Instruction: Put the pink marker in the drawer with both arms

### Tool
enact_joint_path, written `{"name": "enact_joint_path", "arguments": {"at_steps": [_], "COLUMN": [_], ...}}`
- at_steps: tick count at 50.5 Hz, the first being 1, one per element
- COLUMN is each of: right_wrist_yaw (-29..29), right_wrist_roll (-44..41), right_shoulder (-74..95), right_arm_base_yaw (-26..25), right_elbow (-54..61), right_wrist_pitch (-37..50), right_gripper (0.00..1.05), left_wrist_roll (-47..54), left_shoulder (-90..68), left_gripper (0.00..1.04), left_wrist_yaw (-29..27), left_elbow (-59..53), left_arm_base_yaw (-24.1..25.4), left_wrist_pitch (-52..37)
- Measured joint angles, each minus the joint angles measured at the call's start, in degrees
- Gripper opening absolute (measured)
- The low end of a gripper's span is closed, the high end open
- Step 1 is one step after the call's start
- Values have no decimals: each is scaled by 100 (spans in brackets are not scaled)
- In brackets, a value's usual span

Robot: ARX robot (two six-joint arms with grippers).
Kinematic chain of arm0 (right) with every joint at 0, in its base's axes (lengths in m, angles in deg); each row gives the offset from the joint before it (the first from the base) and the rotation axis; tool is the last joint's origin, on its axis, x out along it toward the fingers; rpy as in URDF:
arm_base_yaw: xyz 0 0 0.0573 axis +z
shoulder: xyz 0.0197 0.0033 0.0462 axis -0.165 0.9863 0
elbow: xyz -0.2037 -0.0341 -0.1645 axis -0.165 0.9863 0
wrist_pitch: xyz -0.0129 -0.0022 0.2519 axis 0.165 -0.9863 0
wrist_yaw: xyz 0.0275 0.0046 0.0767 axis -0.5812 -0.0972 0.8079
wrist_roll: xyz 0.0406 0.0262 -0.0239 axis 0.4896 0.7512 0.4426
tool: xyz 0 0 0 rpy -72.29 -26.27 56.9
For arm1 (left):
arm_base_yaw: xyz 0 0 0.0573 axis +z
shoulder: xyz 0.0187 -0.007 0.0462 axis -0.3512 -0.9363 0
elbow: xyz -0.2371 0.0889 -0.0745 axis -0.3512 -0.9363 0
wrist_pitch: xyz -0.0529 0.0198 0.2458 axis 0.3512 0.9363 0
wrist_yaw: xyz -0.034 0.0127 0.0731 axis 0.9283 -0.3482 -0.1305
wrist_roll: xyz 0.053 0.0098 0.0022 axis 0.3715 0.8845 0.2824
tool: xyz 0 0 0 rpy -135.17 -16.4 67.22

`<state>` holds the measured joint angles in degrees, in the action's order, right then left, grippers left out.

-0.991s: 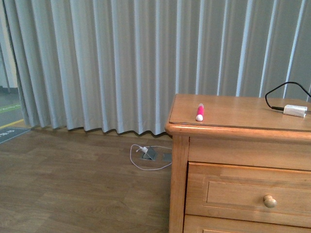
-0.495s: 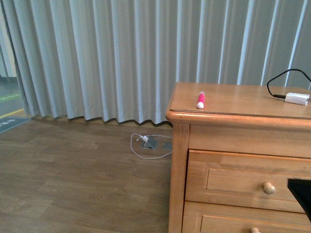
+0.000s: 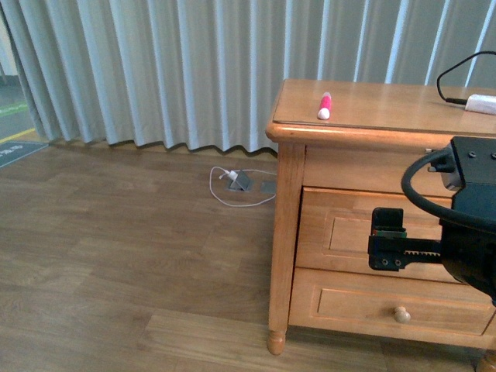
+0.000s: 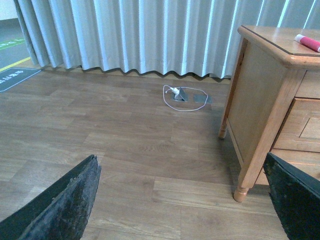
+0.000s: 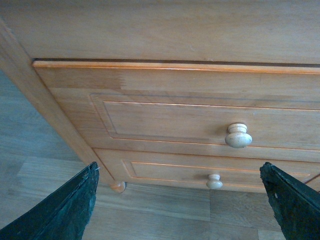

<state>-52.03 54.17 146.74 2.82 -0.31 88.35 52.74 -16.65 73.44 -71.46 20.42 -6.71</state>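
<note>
The pink marker lies on top of the wooden cabinet, near its front left corner; its end shows in the left wrist view. The upper drawer is shut, and my right arm hides its knob in the front view. My right gripper is open and empty in front of it. In the right wrist view the gripper faces the drawer and its knob, apart from both. My left gripper is open and empty over the floor, left of the cabinet.
A white adapter with black cable lies on the cabinet top at the right. The lower drawer's knob shows below my arm. A white cable and grey floor socket lie by the grey curtains. The floor is wood.
The front view has shifted so the cabinet shows higher up, with its feet in view. My right arm has come into view from the right, in front of the upper drawer. The marker has not moved.
</note>
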Motion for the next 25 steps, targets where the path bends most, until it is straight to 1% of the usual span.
{"name": "enact_joint_path", "arguments": {"at_steps": [13, 25], "right_wrist_yaw": [-166, -227], "right_wrist_roll": [-330, -459], "right_shoulder": [1248, 1902], "right_arm_base_yaw": [-199, -514], "right_elbow": [-997, -1543], "right_wrist_pitch": [304, 350], "right_gripper": [96, 96], "left_wrist_roll": [0, 0], "left_shoulder": [0, 0], "left_gripper": [99, 99], "left_wrist_yaw": [0, 0], "left_elbow": [0, 0], "left_arm_base_yaw": [0, 0], "left_wrist_pitch": [0, 0]}}
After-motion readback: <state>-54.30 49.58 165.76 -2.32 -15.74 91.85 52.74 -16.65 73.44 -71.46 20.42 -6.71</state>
